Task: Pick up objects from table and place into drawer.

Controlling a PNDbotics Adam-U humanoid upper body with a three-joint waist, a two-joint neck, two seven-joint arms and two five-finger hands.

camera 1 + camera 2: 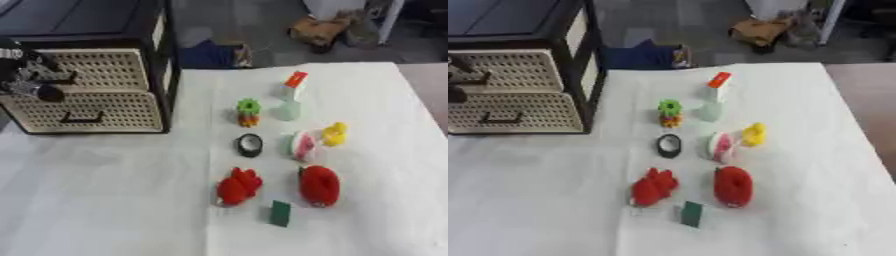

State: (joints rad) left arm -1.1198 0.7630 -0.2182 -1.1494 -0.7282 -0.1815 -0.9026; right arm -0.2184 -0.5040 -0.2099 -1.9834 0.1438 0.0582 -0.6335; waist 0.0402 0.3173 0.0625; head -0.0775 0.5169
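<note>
A: status on the drawer job?

B: early, by my read; nothing visibly stowed; all objects sit on the desk [105, 200], well apart from the drawer unit [87, 90] at far left.

A: drawers open?

B: two perforated fronts; lower drawer [83, 112] looks shut, handle showing; upper drawer [87, 70] partly hidden behind the left hand [31, 80]; can't tell if it's pulled out.

A: hand state?

B: left hand is up at the drawer fronts, dark and cluttered; can't tell if fingers are apart or together, or whether it's on anything; right hand is not in either view.

A: count the items.

B: eight; one green-and-orange gear-like toy [248, 111]; one white bottle-like thing with red-orange top [294, 85] and pale green lower part; one black tape roll [249, 145]; one white-and-pink round thing [303, 145] touching or just beside one yellow duck-like toy [334, 134]; one red lumpy toy [238, 187]; one red ring-shaped toy [319, 185]; one small dark green block [280, 213] nearest the robot.

A: so what's left?

B: my judgement: open a drawer first, then all eight pick-and-places; basically the whole task.
</note>
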